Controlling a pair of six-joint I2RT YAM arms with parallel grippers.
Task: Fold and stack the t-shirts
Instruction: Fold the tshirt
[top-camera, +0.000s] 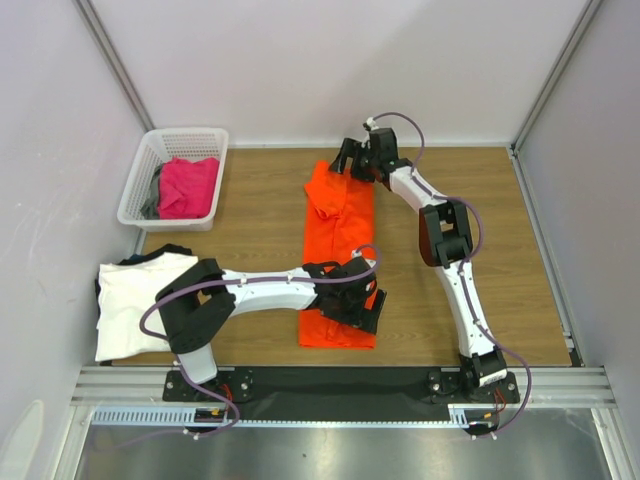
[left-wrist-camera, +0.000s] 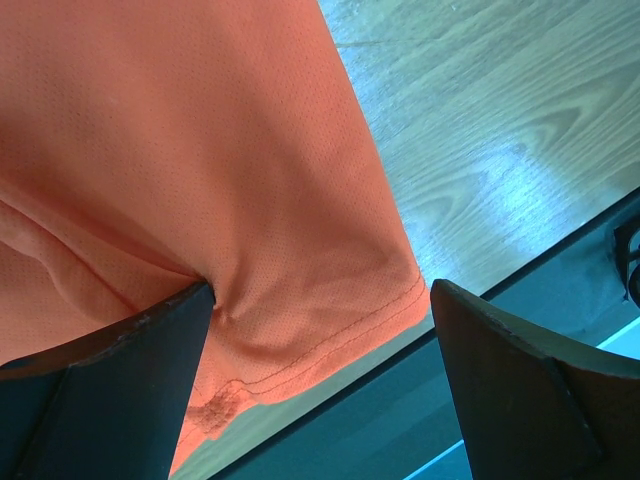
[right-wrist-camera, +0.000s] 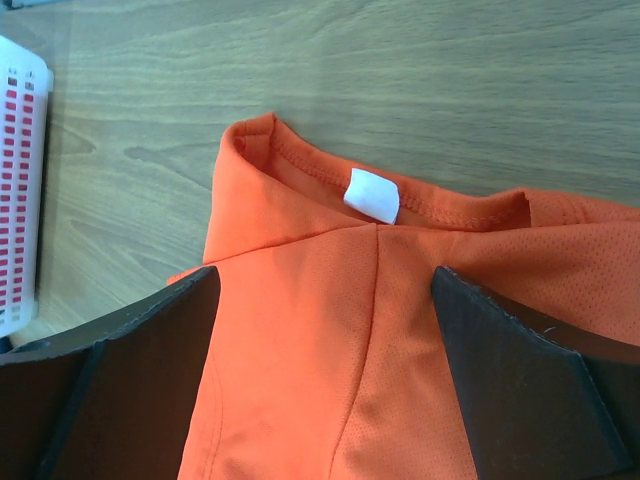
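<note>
Orange t-shirt (top-camera: 336, 242) lies folded in a long strip; far end rumpled.

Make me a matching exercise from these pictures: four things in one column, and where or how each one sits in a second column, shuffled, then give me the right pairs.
Column one:
1. bright orange cloth t-shirt
2. white cloth t-shirt
3. magenta-pink cloth t-shirt
4. right hand

Column two:
A. inside the white plastic lattice basket
B. open, over the far end of the orange one
C. at the near left corner of the wooden table
D. folded into a long strip, mid-table

Pairs: 1-D, 2-C, 3-A, 4-B.
</note>
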